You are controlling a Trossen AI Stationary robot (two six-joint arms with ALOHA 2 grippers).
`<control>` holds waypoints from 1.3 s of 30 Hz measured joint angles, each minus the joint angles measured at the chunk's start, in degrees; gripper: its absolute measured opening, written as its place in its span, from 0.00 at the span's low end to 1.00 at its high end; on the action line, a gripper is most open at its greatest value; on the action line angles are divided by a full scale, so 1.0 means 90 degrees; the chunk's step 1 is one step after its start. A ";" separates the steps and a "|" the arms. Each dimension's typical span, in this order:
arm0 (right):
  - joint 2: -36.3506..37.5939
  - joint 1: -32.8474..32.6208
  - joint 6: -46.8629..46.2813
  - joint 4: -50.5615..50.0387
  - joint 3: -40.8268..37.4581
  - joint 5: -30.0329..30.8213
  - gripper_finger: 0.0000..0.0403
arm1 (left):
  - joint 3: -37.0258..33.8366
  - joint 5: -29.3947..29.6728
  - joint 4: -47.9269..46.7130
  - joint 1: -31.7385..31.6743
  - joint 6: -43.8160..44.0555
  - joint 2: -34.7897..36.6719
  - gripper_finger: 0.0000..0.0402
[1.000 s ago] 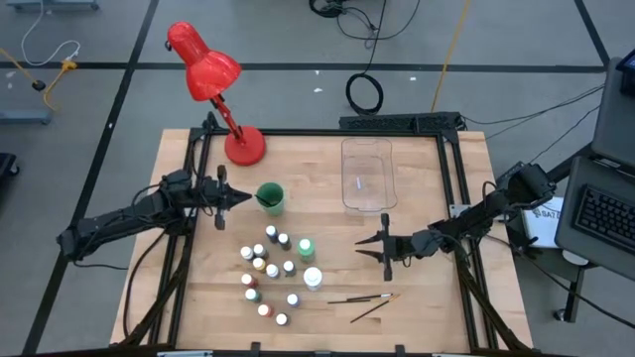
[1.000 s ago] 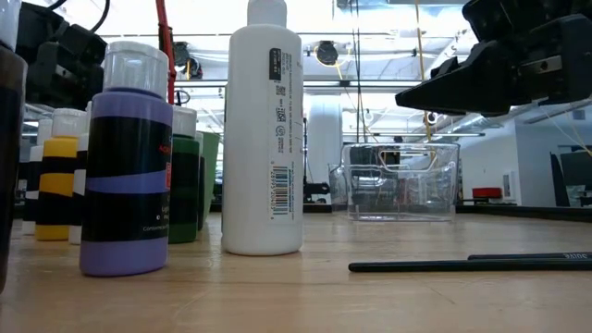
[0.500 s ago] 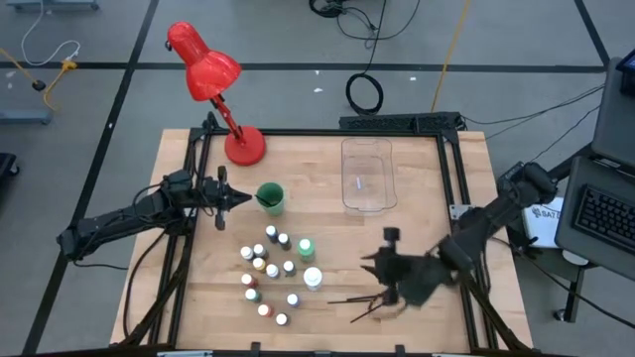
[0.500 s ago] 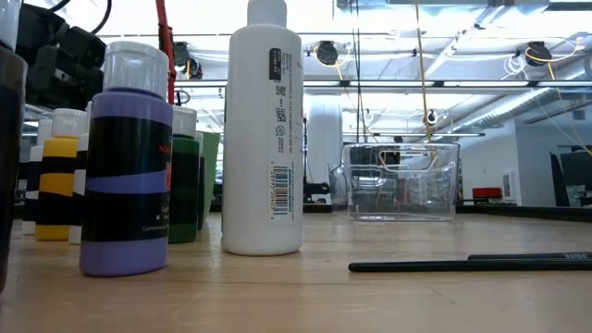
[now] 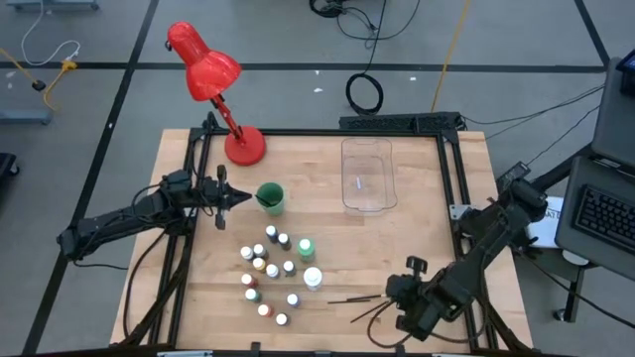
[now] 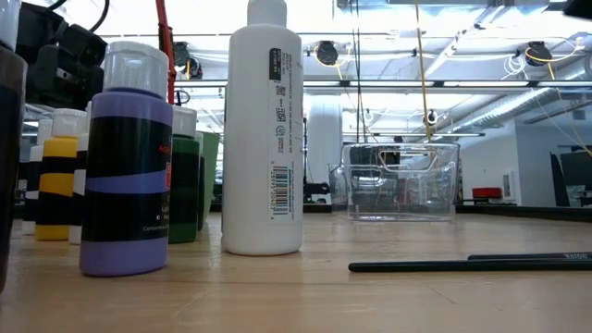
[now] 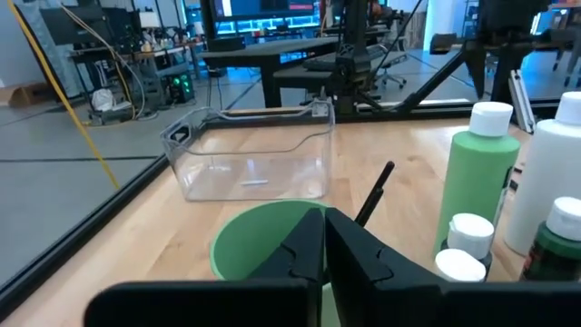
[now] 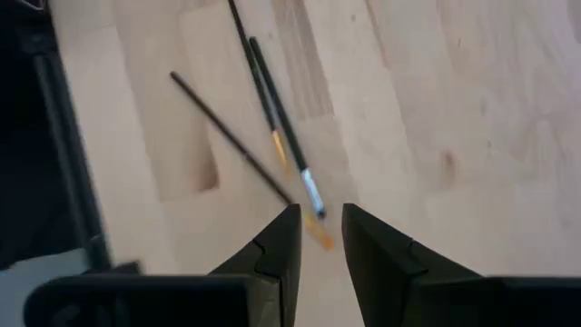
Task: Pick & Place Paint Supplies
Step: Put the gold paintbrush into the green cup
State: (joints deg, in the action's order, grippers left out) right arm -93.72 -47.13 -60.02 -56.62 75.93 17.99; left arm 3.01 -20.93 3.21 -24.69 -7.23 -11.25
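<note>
Several tiny white-capped paint bottles [image 5: 268,268] stand in a cluster at the table's middle, with the larger green bottle [image 5: 306,246] and white bottle [image 5: 313,279] beside them. The white bottle [image 6: 264,129] and a purple one [image 6: 125,166] loom in the low view. Thin dark paintbrushes [image 5: 362,299] lie flat near the near edge; the right wrist view shows them [image 8: 272,118] close up. My right gripper [image 5: 395,297] hangs over their tips, open a little [image 8: 320,222], pointing down. My left gripper [image 5: 238,198] waits shut [image 7: 325,227] beside the green cup [image 5: 270,196].
A clear plastic bin [image 5: 367,174] sits toward the far edge, right of centre. A red desk lamp [image 5: 213,84] stands at the far left corner. The green cup [image 7: 263,241] holds one dark brush [image 7: 372,195]. Bare wood lies between the bottles and the bin.
My right gripper has swung from the table's right middle toward the near edge and tipped downward, ending over the paintbrushes; it has left the low view. The bottles, the brushes and my left arm have stayed put.
</note>
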 joint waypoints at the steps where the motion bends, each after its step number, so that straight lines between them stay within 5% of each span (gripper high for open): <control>1: -0.0047 0.0031 0.0099 0.0027 -0.0041 0.0000 0.19 | 0.0000 0.0000 0.0001 0.0000 -0.0032 0.0000 0.02; 13: -0.0229 0.0286 0.0077 0.1364 -0.1367 -0.1370 0.21 | 0.0000 0.0004 0.0006 0.0000 -0.0192 0.0002 0.06; 27: -0.0225 0.0276 0.0356 0.2356 -0.2106 -0.1524 0.48 | 0.0000 0.0005 -0.0016 0.0000 -0.0038 0.0000 0.06; 39: -0.0189 0.0198 0.0532 0.3130 -0.2655 -0.1424 0.36 | 0.0000 0.0005 -0.0106 0.0000 0.0066 0.0000 0.06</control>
State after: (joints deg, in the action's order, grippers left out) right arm -95.42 -45.34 -55.23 -28.45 52.03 5.18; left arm 3.01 -20.88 2.26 -24.69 -6.64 -11.25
